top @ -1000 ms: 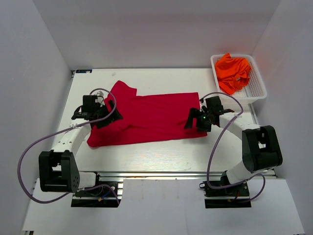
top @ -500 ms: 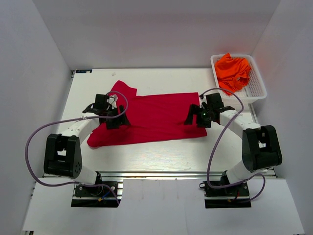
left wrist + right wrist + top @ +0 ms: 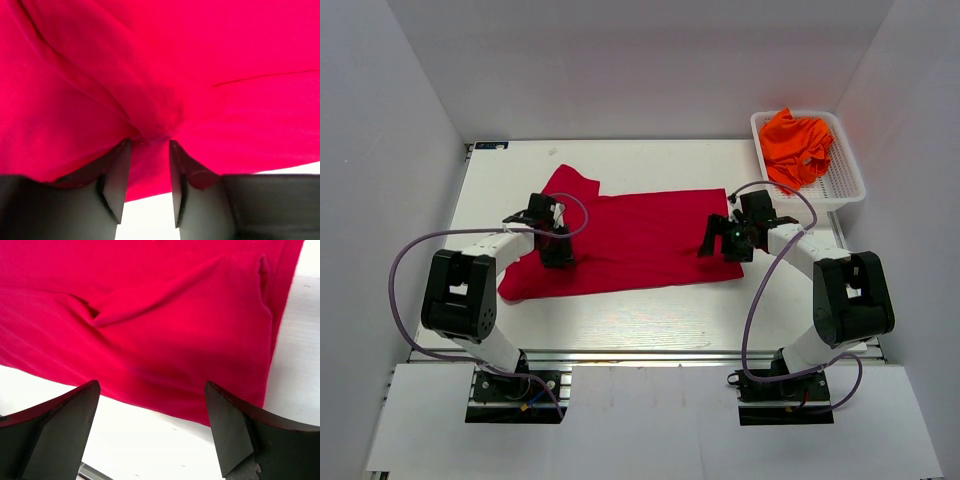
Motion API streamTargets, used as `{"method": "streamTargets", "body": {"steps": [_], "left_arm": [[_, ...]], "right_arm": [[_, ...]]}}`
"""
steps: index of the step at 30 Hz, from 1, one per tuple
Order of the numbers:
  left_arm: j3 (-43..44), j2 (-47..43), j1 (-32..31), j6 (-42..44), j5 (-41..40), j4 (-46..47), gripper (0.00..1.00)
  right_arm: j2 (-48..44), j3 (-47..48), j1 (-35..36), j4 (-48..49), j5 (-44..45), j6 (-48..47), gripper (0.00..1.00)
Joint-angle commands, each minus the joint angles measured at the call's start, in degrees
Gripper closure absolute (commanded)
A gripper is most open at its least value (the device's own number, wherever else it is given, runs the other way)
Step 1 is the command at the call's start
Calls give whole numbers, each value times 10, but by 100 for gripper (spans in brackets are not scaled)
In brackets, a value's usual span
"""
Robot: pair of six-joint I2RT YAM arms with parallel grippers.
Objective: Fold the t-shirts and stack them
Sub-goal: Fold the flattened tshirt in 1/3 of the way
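**Inspector:** Left pincer (image 3: 150, 145): jaws half-shut, with a raised ridge of the red t-shirt (image 3: 630, 240) gathered between the tips. I cannot tell whether the cloth is clamped or only nudged up.

**Clerk:** And the other one?

**Inspector:** Right pincer (image 3: 151, 385): jaws wide apart, gripping nothing, poised over the shirt's right-hand edge where cloth meets bare table (image 3: 650, 310).

**Clerk:** Where is the garment?

**Inspector:** It lies spread across the middle of the table, with one sleeve pointing towards the far side on the left. The left pincer is on its left part and the right pincer at its right end. The orange t-shirts (image 3: 795, 140) lie heaped in the basket (image 3: 850, 185) at the far right corner, well apart.

**Clerk:** How will it handle?

**Inspector:** In my judgement it is light, limp and thin. It will sag between two holds, drag along the table and crease readily. Breakage is no concern. The risk is a shallow pinch that takes only the upper layer and lets the lower one slip away.

**Clerk:** Where should it be held?

**Inspector:** At an edge or corner, both layers together, with each pincer at a matching point on opposite ends so the fold comes over square.
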Motion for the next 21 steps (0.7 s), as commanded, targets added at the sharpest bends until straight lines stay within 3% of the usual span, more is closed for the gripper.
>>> {"method": "streamTargets", "body": {"steps": [1,5,8,14,21], "left_arm": [[27,0,-3,5,-14,16,58],[44,29,-3,5,-14,16,76],[56,34,-3,5,-19,16,99],[72,29,-8,33,6,42,100],[176,124,-18,146,59,35,100]], "right_arm": [[-13,19,-4,-11,10,-7,10],[-15,22,-2,-15,17,-9,10],[-20,17,-3,-13,17,-8,10],[-18,13,-3,-14,15,-9,10],[-9,11,-4,-7,6,-8,10]]}}
